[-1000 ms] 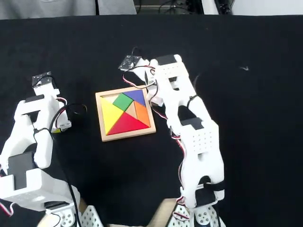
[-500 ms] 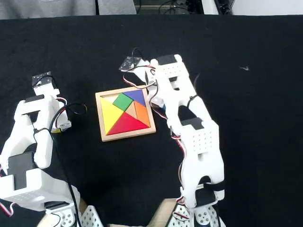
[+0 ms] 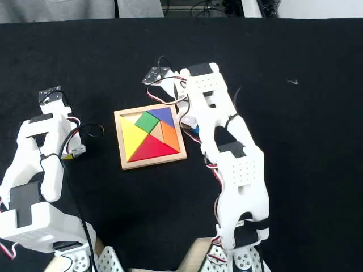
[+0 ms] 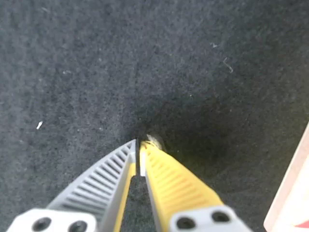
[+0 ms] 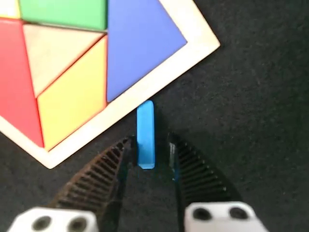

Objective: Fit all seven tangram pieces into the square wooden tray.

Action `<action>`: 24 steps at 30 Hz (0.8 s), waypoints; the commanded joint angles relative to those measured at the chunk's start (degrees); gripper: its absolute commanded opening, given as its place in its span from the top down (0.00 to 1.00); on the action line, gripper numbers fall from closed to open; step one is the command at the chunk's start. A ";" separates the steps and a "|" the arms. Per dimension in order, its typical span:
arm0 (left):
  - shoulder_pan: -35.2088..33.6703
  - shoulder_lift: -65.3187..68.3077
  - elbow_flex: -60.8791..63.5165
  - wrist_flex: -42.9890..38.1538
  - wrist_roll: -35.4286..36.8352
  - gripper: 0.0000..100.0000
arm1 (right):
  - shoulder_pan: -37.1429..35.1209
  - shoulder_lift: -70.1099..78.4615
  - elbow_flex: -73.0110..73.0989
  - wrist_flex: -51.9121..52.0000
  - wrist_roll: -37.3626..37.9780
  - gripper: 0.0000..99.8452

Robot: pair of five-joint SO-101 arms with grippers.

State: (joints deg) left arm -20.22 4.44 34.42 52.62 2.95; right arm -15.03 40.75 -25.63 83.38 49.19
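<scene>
Just off the rim of the square wooden tray (image 3: 154,162), on the side facing the right arm, is one of the last two bits to go in: a thin blue tangram piece (image 5: 145,135) standing up on its edge on the black cloth desk (image 3: 295,170). The right claw (image 5: 149,141) is straddling it, jaws apart with one on each side. I can see a sliver of gap, so I'd call it open around the piece, not clamped yet. The piece's long axis runs straight out from the claw toward the tray, and its far end points at the rim and stops just short of it. Inside the tray the yellow, red, green, blue and orange pieces all look seated. There are two bare wood-coloured triangular spots, one in the middle and one at the back left, that I'm guessing are the empty slots. So my read is we're on the second-to-last pick. Next the claw needs to close on the flat faces, lift the piece over the rim, lay it flat and turn it to match one of those triangles. It's a tight fit, so the angle will matter. The left claw (image 4: 139,144) is pinched shut on nothing, parked over bare desk on the other side of the tray.
</scene>
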 commanded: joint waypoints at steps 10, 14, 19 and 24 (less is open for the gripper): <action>0.66 -0.18 -3.21 0.44 0.70 0.97 | 0.26 -6.29 -1.71 0.09 0.44 0.99; 0.66 -0.18 -3.30 0.44 0.70 0.97 | 0.44 -9.54 -3.03 -0.88 0.62 0.99; -0.13 -0.26 -2.95 0.62 0.62 0.97 | -2.90 -10.77 -3.21 -4.13 7.30 0.99; -5.49 -0.26 -2.95 3.52 0.70 0.97 | -9.58 -11.12 -3.56 -8.00 11.69 0.99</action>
State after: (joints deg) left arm -22.86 4.44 34.42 53.49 3.03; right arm -19.52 34.15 -25.63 79.43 57.89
